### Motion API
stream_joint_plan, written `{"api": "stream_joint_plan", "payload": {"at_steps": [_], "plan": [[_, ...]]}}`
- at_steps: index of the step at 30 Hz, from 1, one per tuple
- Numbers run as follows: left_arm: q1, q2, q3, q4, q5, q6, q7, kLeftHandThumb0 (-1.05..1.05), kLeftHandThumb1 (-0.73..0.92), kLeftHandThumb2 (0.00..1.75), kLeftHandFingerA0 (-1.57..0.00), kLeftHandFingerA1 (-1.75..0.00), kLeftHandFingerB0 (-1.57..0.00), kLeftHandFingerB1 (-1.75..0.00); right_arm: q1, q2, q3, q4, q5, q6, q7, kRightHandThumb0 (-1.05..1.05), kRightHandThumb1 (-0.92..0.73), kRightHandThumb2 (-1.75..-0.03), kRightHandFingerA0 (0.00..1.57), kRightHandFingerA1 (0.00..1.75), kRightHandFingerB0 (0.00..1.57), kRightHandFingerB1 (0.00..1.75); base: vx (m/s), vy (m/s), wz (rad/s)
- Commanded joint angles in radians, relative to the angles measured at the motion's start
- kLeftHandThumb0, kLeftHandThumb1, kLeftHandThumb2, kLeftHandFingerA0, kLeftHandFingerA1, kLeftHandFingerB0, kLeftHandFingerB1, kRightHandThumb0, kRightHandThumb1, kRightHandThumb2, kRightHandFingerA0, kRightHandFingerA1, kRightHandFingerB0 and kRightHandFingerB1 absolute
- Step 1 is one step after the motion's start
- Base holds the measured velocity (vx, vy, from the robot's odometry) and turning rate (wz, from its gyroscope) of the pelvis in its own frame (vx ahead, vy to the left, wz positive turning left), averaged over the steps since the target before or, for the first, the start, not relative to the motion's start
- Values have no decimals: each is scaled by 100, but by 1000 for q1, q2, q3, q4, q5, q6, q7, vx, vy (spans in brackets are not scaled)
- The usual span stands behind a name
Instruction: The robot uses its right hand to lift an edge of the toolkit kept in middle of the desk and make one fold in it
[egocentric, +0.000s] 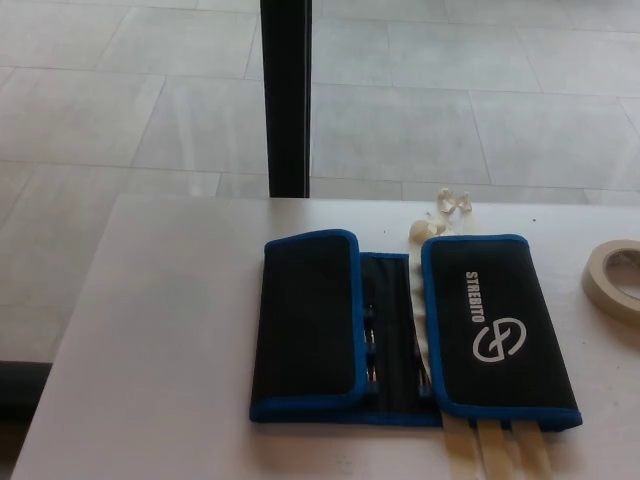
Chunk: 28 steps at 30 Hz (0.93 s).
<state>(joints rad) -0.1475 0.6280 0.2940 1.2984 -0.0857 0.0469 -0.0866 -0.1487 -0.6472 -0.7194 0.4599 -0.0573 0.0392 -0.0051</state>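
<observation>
The toolkit (410, 330) lies flat in the middle of the white desk (170, 340). It is a black fabric roll with blue edging. Its left flap (308, 318) is folded inward, and so is its right flap (495, 325), which carries a white logo. Between them a narrow strip of tool pockets (390, 335) shows. Cream straps (500, 450) stick out from under the near right edge, and cream ties (440, 215) lie at the far edge. Neither of my hands shows in the head view.
A roll of masking tape (615, 278) sits at the desk's right edge. A black post (288, 95) rises behind the desk's far edge, with tiled floor beyond. A dark object lies off the desk's near left side.
</observation>
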Motion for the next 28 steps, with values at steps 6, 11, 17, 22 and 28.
{"api": "stream_joint_plan", "payload": {"at_steps": [6, 11, 17, 22, 28], "plan": [[33, -3, 70, 1, -53, -21, 12, -61, 71, 62, -52, -72, -47, -55, -28, 227, -630, 503, 568, -65, -318, -63, -78, -66, 59, 137, 35, 81, 0, 0, 0], [40, -5, 90, -4, -62, -20, 25, -60, 73, 62, -53, -72, -45, -56, -39, 230, -623, 539, 527, -38, -305, -69, -81, -69, 72, 147, 34, 72, 0, 0, 0], [43, -14, 86, -5, -44, -26, 41, -60, 72, 61, -57, -76, -46, -57, -35, 240, -614, 564, 484, -41, -282, -73, -82, -65, 74, 84, 25, 55, 0, 0, 0], [51, -15, 106, -4, -52, -23, 40, -59, 72, 62, -54, -72, -49, -58, -38, 247, -594, 587, 464, -60, -262, -72, -82, -65, 79, 78, 30, 56, 0, 0, 0], [52, -16, 107, -8, -37, -25, 40, -61, 72, 61, -55, -73, -46, -55, -31, 254, -564, 601, 487, -60, -228, -71, -82, -65, 69, 82, 19, 49, 0, 0, 0]]}}
